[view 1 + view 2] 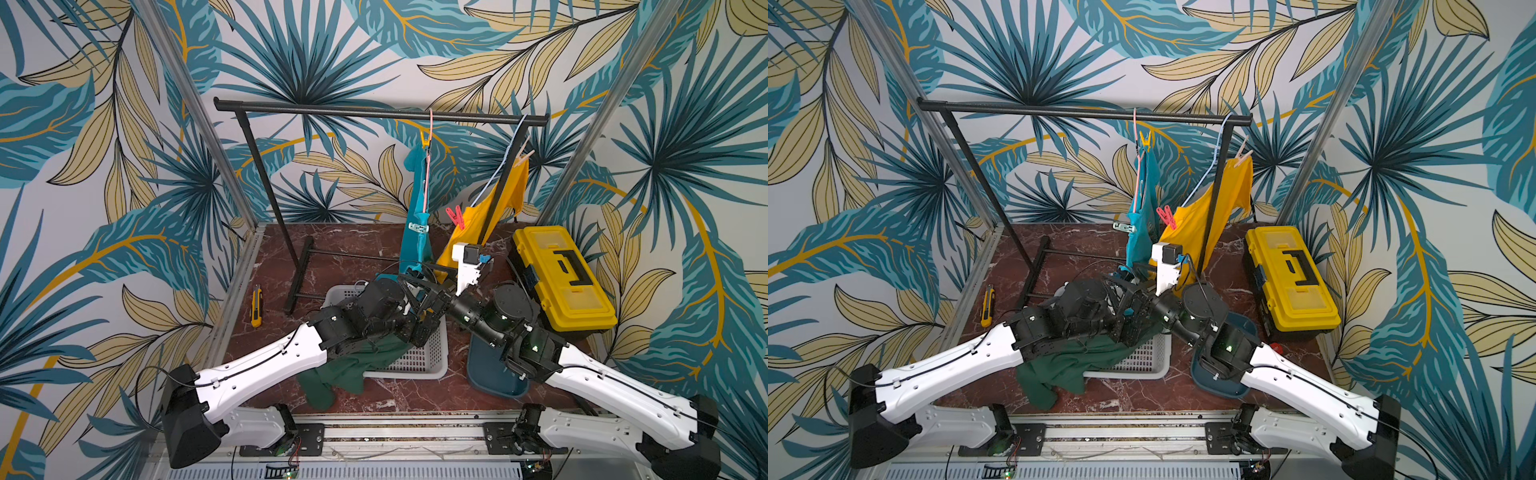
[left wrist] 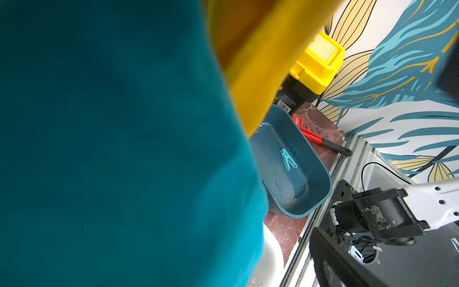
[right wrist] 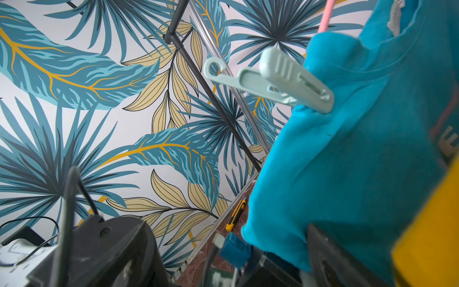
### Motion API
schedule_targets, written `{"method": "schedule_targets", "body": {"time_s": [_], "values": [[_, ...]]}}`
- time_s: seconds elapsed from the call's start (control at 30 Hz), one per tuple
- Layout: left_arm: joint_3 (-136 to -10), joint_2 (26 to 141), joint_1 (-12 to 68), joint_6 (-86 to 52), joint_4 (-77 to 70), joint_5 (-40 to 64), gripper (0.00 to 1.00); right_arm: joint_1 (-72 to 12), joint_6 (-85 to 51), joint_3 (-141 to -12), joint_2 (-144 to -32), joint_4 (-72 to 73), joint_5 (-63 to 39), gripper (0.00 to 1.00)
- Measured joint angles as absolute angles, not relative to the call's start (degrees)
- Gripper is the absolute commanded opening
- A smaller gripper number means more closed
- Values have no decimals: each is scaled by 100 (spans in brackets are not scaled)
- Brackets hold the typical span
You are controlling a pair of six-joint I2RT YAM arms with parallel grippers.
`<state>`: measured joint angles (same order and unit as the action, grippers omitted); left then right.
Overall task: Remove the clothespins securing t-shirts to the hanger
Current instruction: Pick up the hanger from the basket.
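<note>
Leafy wallpaper, turquoise t-shirt blocking most of left wrist view, pale clothespin clipped on it, left gripper, right gripper fingers wide, empty, tips lost in both top views

Both top views look from high at the front, down over the whole desk toward the back wall. Each wrist camera sits very near the turquoise t-shirt; the right one looks roughly level.
</note>
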<state>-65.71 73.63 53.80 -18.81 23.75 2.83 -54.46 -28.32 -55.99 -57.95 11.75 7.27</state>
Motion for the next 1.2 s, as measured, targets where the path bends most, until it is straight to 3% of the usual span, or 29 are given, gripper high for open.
{"method": "schedule_targets", "body": {"time_s": [0.3, 0.57, 0.8, 0.97, 1.2], "values": [[-6845, 7588, 4353, -2244, 2733, 193, 100, -5581, -2648, -5605, -4912, 882, -176, 100], [-6910, 6923, 4174, -2204, 2950, 412, 100, -5581, -2320, -5603, -4547, -322, 851, 100], [-6080, 5605, 4174, -2062, 3026, 644, 100, -5581, -1990, -5592, -4576, -930, 1553, 99], [-5666, 5380, 4086, -2294, 3395, 349, 100, -5581, -1900, -5592, -4698, -1017, 1909, 99], [-5752, 5819, 2991, -2834, 3756, 290, 100, -5581, -1933, -5592, -4790, -1358, 2329, 100]]}}
